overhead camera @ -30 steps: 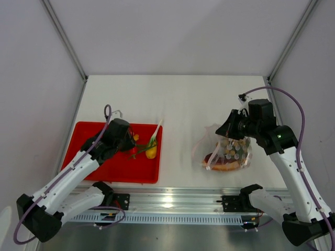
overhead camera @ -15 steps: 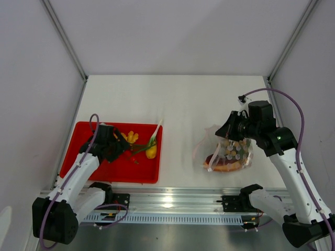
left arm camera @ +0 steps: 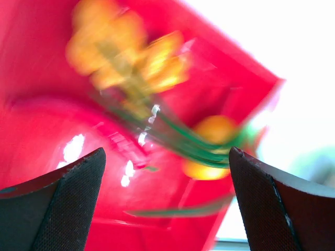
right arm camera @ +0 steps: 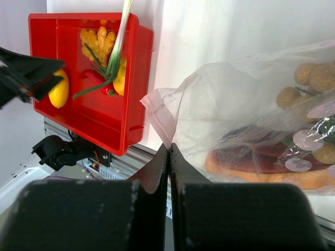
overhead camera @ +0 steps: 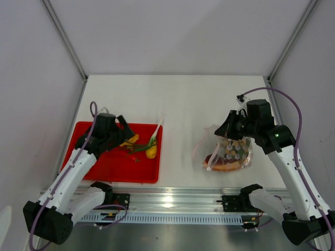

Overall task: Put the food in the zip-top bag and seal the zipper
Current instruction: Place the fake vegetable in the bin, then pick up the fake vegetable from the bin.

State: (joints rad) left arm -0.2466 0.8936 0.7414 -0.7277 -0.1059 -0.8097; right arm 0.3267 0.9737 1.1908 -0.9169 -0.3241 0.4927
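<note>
The red tray [overhead camera: 94,170] holds loose food: a yellow cluster [right arm camera: 97,39], green stalks [overhead camera: 138,148], a red chili [right arm camera: 93,77] and a lemon [overhead camera: 151,152]. My left gripper [overhead camera: 124,133] hovers over the tray's middle, open wide [left arm camera: 166,151] with nothing between its fingers. Another yellow piece [right arm camera: 58,90] lies right by its fingertips. The zip-top bag [overhead camera: 227,151] sits at the right with tan balls [right arm camera: 309,78] and an orange-brown wedge [right arm camera: 261,170] inside. My right gripper [right arm camera: 169,147] is shut on the bag's mouth edge beside the pinkish zipper [right arm camera: 159,112], holding it up [overhead camera: 222,133].
A long pale stalk [overhead camera: 156,132] leans over the tray's far rim. The metal rail [overhead camera: 172,204] with both arm bases runs along the near edge. Grey walls close in the table on the left, right and back.
My left gripper went from nearly shut to wide open, shifting slightly left and staying over the tray. The right gripper and the bag stayed put.
</note>
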